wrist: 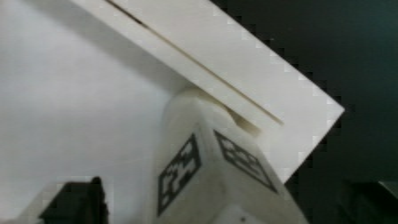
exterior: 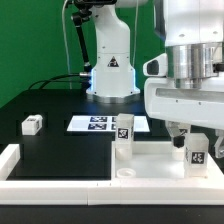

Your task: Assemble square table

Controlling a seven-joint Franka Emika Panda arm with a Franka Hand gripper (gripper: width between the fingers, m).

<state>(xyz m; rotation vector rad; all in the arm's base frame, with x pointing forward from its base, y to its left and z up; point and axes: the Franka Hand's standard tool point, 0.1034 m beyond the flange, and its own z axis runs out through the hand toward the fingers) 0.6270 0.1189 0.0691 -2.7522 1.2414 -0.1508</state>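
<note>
Wrist low over the square table slab (exterior: 150, 160), at its corner on the exterior view's right, gripper (exterior: 189, 136) pointing straight down. Jaws wide, clamping nothing. Tagged leg (wrist: 214, 170) upright on the slab between the fingers (wrist: 71, 203), apart from them. Second leg (exterior: 124, 131) upright at another corner; third leg (exterior: 32, 124) loose on the black table (exterior: 50, 100).

Bright even light, soft wrist-view blur.
</note>
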